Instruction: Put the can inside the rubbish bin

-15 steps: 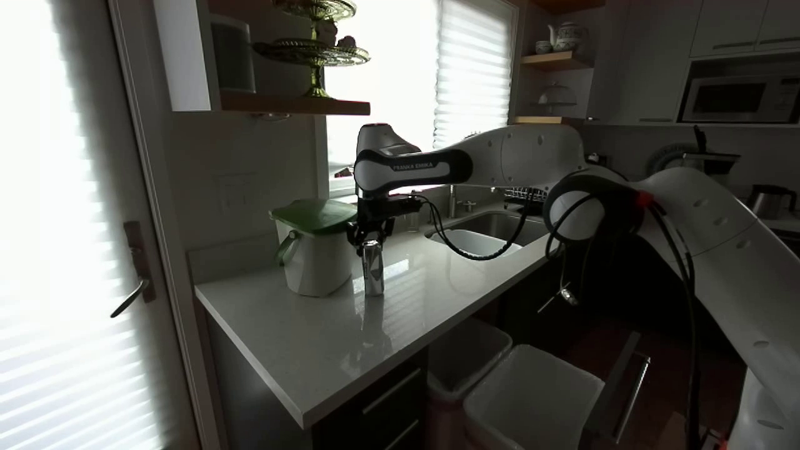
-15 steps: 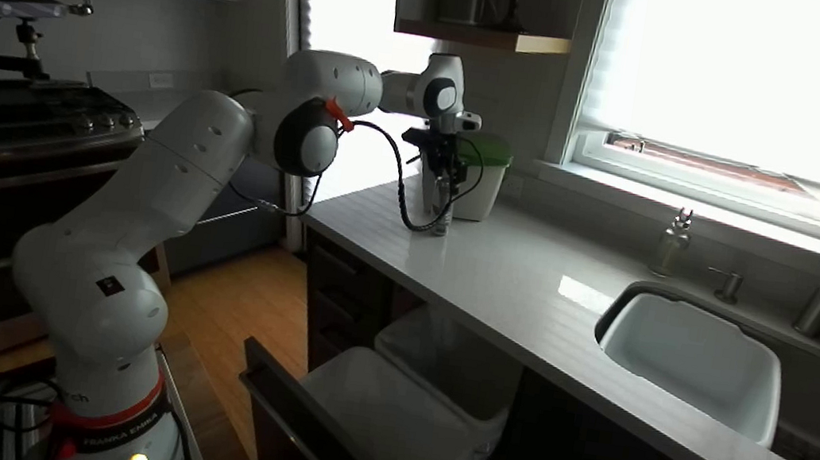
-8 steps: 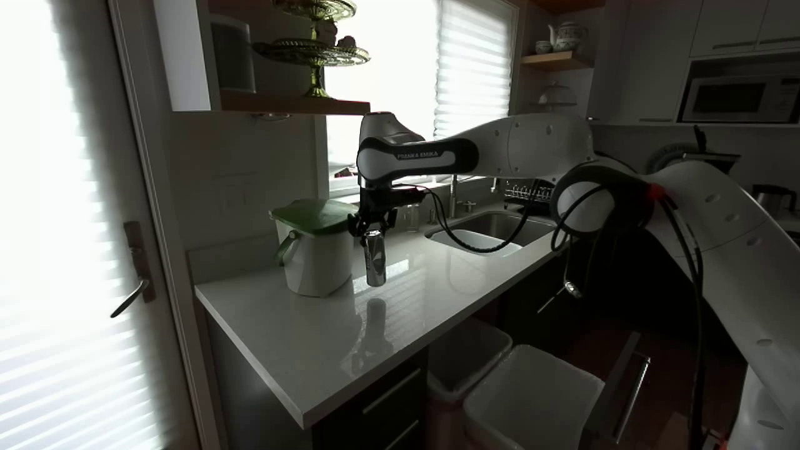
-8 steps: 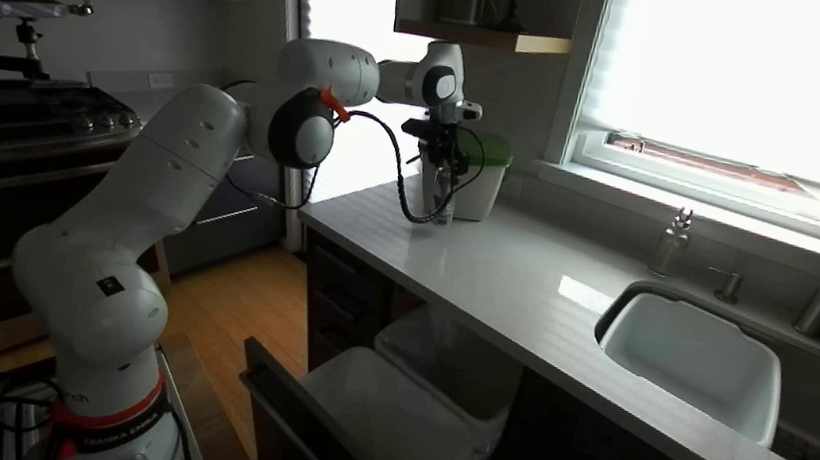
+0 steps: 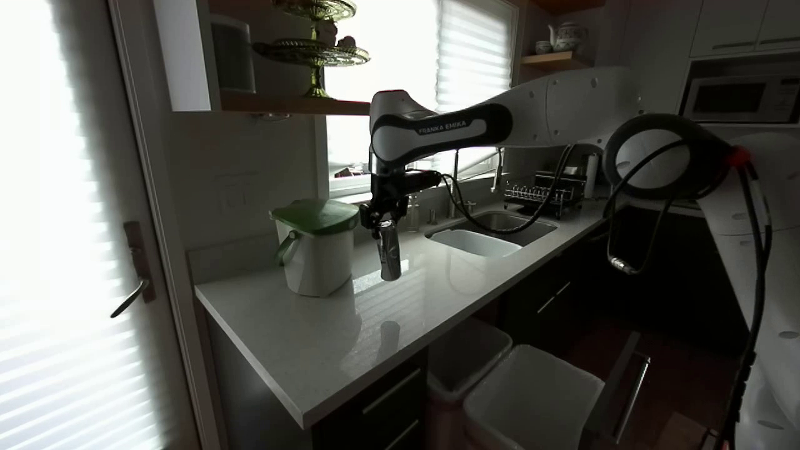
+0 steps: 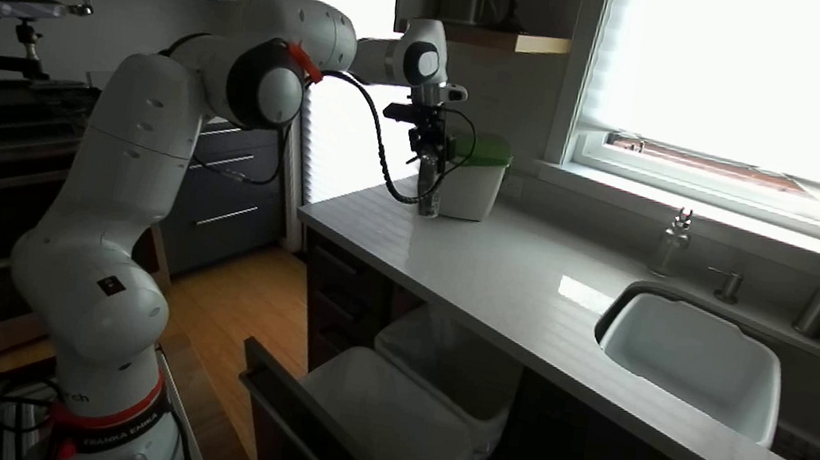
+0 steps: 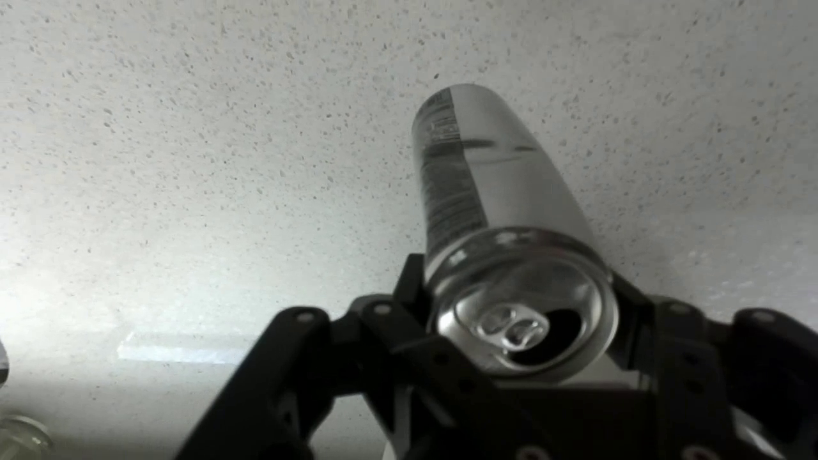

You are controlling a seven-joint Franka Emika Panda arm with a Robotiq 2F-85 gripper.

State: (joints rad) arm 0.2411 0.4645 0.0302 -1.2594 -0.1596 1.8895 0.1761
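One opened drinks can for you, one green-lidded pail on the tabletop, two rubbish bins below its near edge. Your pincer has the drinks can clasped at its upper end! The can hangs beneath, slightly tilted, clear of the tabletop, just right of the pail in an exterior view.

I see the can held in the pincer, clear above the surface. In an exterior view, the lidded pail sits on that surface to the can's left, below a shelf bearing a cake stand; to the right lies the sink, a dish tub inside it. Below the surface's front edge, a pulled-out drawer holds two rubbish bins, one just behind its front and one deeper in.
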